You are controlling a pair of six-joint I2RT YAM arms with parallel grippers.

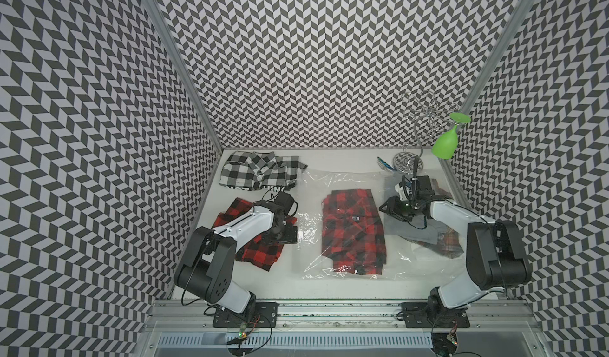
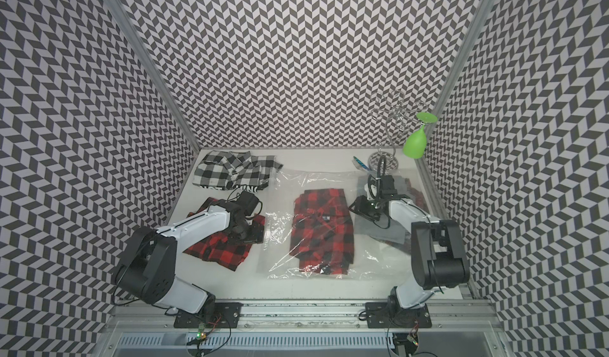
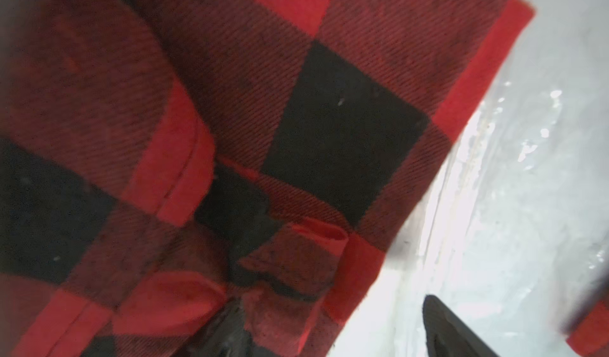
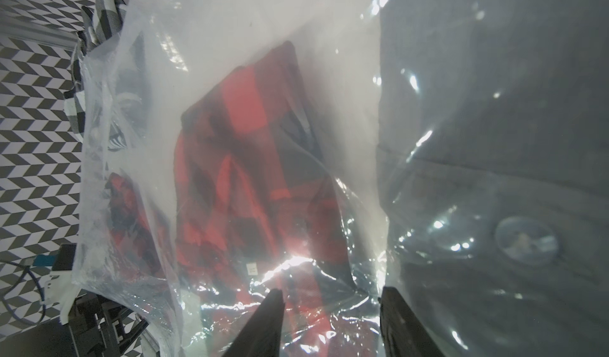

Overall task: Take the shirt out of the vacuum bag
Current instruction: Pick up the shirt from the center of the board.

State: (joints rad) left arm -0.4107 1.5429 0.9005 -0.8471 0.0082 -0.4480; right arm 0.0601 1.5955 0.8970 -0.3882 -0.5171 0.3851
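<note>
The vacuum bag (image 1: 329, 187) (image 2: 296, 180) lies flat mid-table, clear and crinkly. Inside it is the folded red-and-black plaid shirt (image 1: 354, 230) (image 2: 324, 230) (image 4: 244, 160). My right gripper (image 1: 385, 207) (image 4: 333, 291) hovers just right of the folded shirt, fingers apart over the film with nothing clamped. The bag's round valve (image 4: 525, 240) shows in the right wrist view, over grey cloth. My left gripper (image 1: 285, 235) (image 3: 333, 301) stands open, low over a second red plaid shirt (image 1: 260, 253) (image 3: 296, 108) lying outside the bag, beside the bag's left edge (image 3: 510, 174).
A black-and-white plaid shirt (image 1: 260, 170) lies at the back left. At the back right stands a chrome glass rack (image 1: 407, 159) holding a green wine glass (image 1: 445, 141). Grey and plaid garments (image 1: 425, 236) lie under the right arm. Patterned walls close in three sides.
</note>
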